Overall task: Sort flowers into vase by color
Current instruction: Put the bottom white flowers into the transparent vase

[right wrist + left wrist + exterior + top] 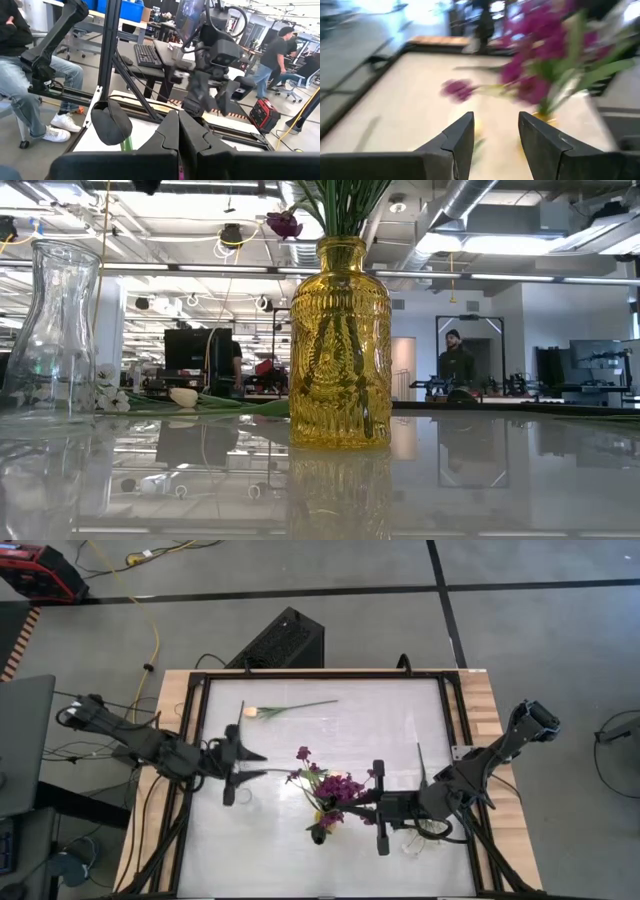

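Left gripper (232, 772) fingers parted, empty, near purple flowers in yellow embossed glass vase (340, 345). Right gripper (380, 810) fingers pressed shut, just beside the blooms. Cream-peach tulip (252, 712) flat on counter (400, 720) beyond. Risk: clipping stems, tipping vase.

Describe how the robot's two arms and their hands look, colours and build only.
Both arms are black, jointed segments with dark cables trailing from them. The left hand and right hand each carry two long, flat black fingers on a crossbar. Seen from the left wrist, the fingers are matte dark wedges with angular tips.
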You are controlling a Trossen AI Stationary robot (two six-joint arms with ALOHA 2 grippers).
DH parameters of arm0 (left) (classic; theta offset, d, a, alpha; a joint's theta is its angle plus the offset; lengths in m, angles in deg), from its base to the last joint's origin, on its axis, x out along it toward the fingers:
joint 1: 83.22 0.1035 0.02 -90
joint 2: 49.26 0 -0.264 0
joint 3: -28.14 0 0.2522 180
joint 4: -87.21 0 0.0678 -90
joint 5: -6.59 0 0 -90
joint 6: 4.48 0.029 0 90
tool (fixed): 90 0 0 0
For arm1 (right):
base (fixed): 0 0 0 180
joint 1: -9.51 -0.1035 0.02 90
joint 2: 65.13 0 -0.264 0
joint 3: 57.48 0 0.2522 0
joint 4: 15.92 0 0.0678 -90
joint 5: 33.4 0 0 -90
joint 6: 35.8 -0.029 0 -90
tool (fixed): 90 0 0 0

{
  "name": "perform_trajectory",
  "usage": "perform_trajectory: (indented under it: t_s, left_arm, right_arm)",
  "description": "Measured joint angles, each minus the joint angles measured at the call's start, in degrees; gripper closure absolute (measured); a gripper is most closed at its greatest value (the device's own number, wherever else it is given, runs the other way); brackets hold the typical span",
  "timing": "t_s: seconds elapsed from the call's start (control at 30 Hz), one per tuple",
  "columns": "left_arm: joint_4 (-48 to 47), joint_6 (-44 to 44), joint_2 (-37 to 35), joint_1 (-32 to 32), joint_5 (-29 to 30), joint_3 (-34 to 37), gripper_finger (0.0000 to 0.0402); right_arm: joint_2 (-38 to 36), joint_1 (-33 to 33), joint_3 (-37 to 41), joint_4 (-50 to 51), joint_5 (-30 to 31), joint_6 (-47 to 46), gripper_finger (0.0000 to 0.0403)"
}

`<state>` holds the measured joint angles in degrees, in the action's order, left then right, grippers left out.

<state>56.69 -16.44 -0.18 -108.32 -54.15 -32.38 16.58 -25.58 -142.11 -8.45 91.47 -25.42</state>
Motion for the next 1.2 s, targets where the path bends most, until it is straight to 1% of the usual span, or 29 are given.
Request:
perform_trajectory:
  t_s: [0.1,0.17,0.33,0.4,0.5,0.57,0.67,0.77,0.9,1.03,1.1,1.2]
  left_arm:
    - [-6.47,-1.47,-0.73,0.00,6.64,0.00,0.0259]
    - [-10.42,-2.11,-0.71,0.02,9.56,0.00,0.0259]
    - [-17.39,-4.69,-0.20,0.46,13.24,0.26,0.0259]
    - [-17.60,-5.32,-0.42,1.43,14.40,1.48,0.0259]
    - [-16.89,-6.35,-1.19,4.20,15.05,5.26,0.0259]
    - [-14.62,-7.21,-1.65,7.09,13.81,8.44,0.0259]
    - [-11.60,-6.98,-1.85,11.39,9.07,13.03,0.0260]
    - [-6.52,-5.48,-2.02,15.00,4.88,16.19,0.0260]
    - [-2.30,-3.05,-1.98,18.70,-1.31,18.00,0.0260]
    - [0.08,-1.90,-2.00,19.97,-3.92,17.99,0.0260]
    - [1.30,-1.17,-2.00,20.02,-4.83,17.99,0.0260]
    - [1.51,-0.95,-2.00,19.98,-5.96,17.99,0.0260]
  right_arm:
    - [0.02,0.00,0.00,-0.11,1.01,0.00,0.0382]
    - [-0.21,0.00,0.00,-0.04,1.06,0.02,0.0382]
    - [-2.48,0.00,0.00,-0.02,1.08,0.18,0.0382]
    - [-4.24,0.17,0.00,0.14,1.08,0.33,0.0382]
    - [-6.93,0.96,0.00,1.36,1.15,0.30,0.0382]
    - [-8.70,2.13,0.00,4.70,1.39,-0.55,0.0382]
    - [-11.65,4.72,0.02,11.51,4.59,-3.76,0.0382]
    - [-14.96,9.32,0.02,17.54,5.95,-8.01,0.0382]
    - [-18.72,18.33,0.02,30.21,5.91,-17.23,0.0382]
    - [-20.81,28.64,0.02,48.07,5.43,-27.71,0.0382]
    - [-20.69,33.33,0.02,56.61,1.84,-31.34,0.0381]
    - [-19.00,38.59,1.17,65.93,-7.17,-33.57,0.0378]
